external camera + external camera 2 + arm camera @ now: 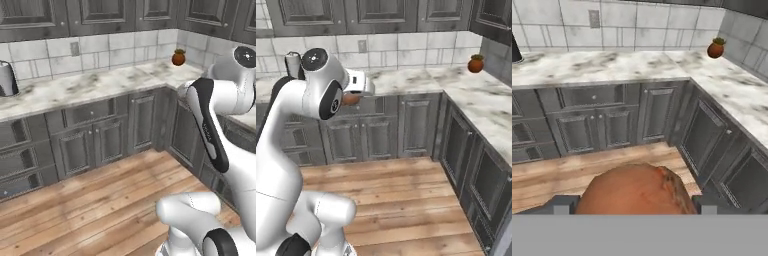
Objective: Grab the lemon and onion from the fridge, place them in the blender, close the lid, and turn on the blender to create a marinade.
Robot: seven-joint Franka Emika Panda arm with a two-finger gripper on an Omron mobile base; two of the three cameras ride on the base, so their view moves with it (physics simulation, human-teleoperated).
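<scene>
An orange-brown onion (634, 192) sits between my two fingers and fills the bottom of the hand view. My gripper (635, 206) is shut on it. From the right base view the onion (349, 100) hangs under the white hand, with the gripper (352, 96) held in front of the counter's edge, above the floor. At the far left of the counter stands the blender (7, 78), its grey jar cut off by the picture's edge. The lemon, the fridge and the lid are out of view.
A marble counter (100, 85) runs along the tiled wall and turns a corner to the right (481, 105). A small round brown pot with a green top (178, 57) stands in that corner. Dark cabinets (612, 125) line the base; below is wooden floor (396, 200).
</scene>
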